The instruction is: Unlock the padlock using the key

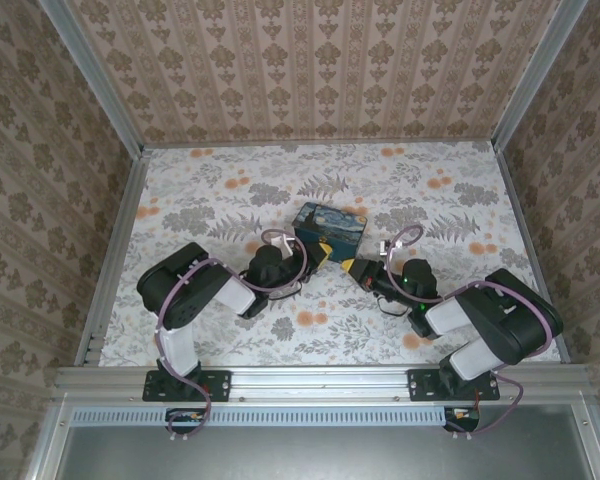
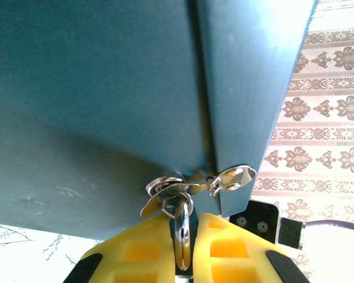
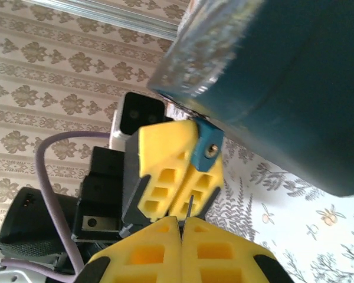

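Padlock [image 2: 183, 239] shackle through box [image 2: 94, 88] hasp [image 2: 230, 178], clamped by left gripper [image 2: 182, 219], from left wrist. From right wrist, key [image 3: 190, 206] pinched in clenched right gripper [image 3: 180, 223], tip near blue padlock body. From above, both grippers close together at box's near side.

Box [image 1: 330, 226] and left fingers [image 3: 165, 159] hem the padlock [image 3: 205, 142]; far table [image 1: 450, 190] lies open.

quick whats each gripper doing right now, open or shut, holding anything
Left gripper: closed on the padlock.
Right gripper: closed, pinching the key, whose tip pokes out between its fingers.
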